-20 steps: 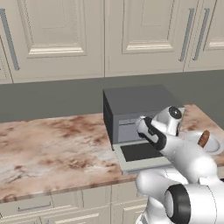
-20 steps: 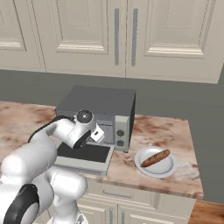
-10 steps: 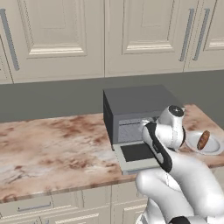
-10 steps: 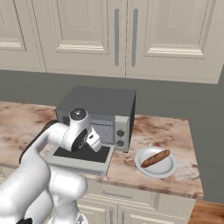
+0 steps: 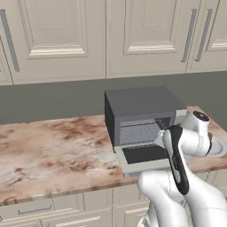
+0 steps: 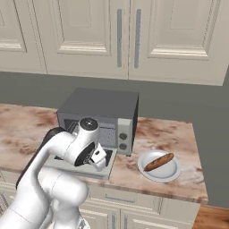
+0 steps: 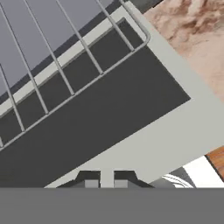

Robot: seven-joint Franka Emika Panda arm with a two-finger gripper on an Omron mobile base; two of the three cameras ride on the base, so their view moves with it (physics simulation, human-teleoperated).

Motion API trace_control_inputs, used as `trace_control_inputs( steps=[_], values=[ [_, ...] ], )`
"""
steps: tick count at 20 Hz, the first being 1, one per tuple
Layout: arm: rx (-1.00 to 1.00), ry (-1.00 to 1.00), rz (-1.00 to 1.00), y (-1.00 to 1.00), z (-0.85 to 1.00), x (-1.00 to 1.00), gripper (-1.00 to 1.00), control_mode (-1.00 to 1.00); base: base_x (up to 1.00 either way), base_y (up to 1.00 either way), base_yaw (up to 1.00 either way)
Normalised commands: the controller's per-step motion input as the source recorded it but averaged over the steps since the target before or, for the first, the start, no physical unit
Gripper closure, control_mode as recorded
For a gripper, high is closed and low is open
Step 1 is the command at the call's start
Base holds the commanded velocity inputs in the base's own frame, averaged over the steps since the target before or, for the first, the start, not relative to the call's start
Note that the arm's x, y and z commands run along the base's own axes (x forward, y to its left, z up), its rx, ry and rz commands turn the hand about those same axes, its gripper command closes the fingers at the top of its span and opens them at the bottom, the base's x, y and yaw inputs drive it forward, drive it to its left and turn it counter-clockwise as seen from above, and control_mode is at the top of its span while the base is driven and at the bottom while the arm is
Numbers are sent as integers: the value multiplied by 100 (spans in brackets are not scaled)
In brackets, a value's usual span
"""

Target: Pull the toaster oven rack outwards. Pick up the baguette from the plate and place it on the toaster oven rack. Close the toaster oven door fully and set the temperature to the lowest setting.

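Marbled worktop (image 6: 170, 134) carries everything; gripper (image 7: 105, 181), fingers nearly together and empty, hovers over the open toaster oven door (image 7: 109, 113); the baguette (image 6: 159, 162), beyond it, looks light, stiff: grasp mid-length.

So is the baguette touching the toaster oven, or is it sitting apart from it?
Apart. In the right base view the baguette lies on the plate, with bare counter between the plate and the toaster oven.

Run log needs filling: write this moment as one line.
toaster oven door: open flat | toaster oven rack: out over door | baguette: on plate | gripper: above door, holding nothing
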Motion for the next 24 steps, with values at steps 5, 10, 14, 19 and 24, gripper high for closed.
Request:
trace_control_inputs(
  steps=[5,10,14,19,24],
  values=[
    [-4,-25,16,-44,82,-52,100,-100,0,0,0],
    [-23,3,8,-64,92,-2,100,-100,0,0,0],
    [-31,29,1,-78,33,2,100,-100,0,0,0],
    [-14,22,0,-100,-21,-12,100,-100,0,0,0],
    [0,9,0,-90,-15,-5,100,-100,0,0,0]
  ],
)
